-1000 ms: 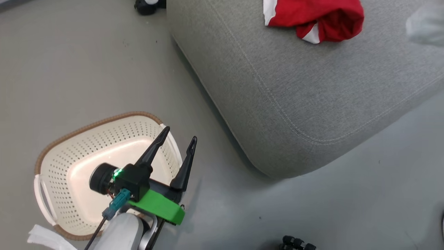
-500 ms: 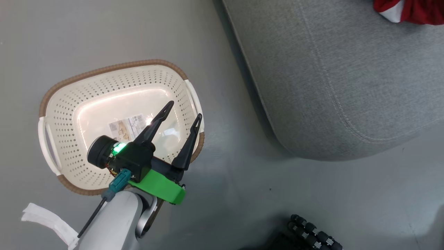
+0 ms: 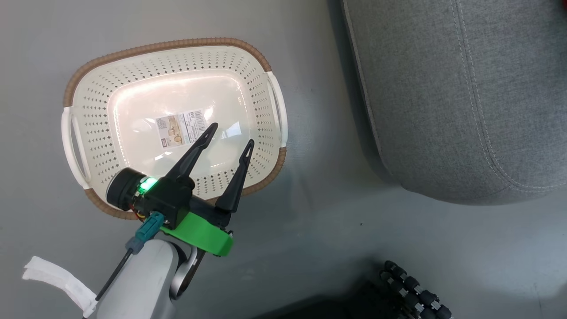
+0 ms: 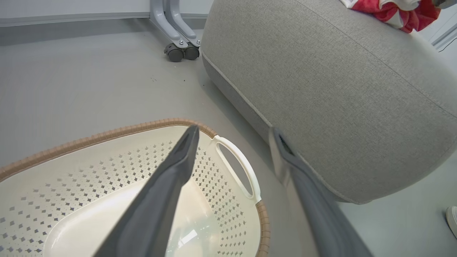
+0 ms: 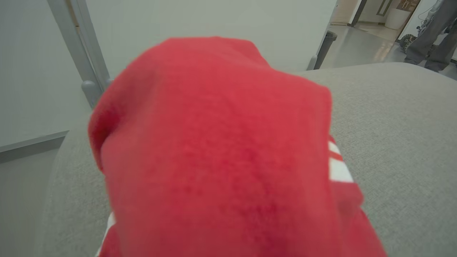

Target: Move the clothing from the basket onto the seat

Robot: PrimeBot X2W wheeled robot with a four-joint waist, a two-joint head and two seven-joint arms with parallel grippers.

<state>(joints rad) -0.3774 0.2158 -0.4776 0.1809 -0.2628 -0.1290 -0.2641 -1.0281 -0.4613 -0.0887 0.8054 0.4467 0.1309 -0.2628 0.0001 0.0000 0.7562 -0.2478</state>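
Left gripper hangs with its two dark fingers spread wide and nothing between them, low in the head view, their tips over the near right part of the cream perforated basket. The basket sits on the grey floor at the upper left of that frame, its bottom bare except for a paper sticker; no cloth is left in it. Just beside it and apart from it, at the upper right, is a rounded corner of the light grey seat. In the left wrist view, red clothing with white trim lies on the seat's top at the frame's upper right. The right gripper is closed, and a red garment with white stripes bulges blurred across the centre of the right wrist view, covering its fingers, with the seat's grey fabric behind and below. By that look it is pinched in the fingers above the cushion. The emptying appears finished; what seems left is to let go of this garment on the seat. Whether one piece or two is there cannot be told.
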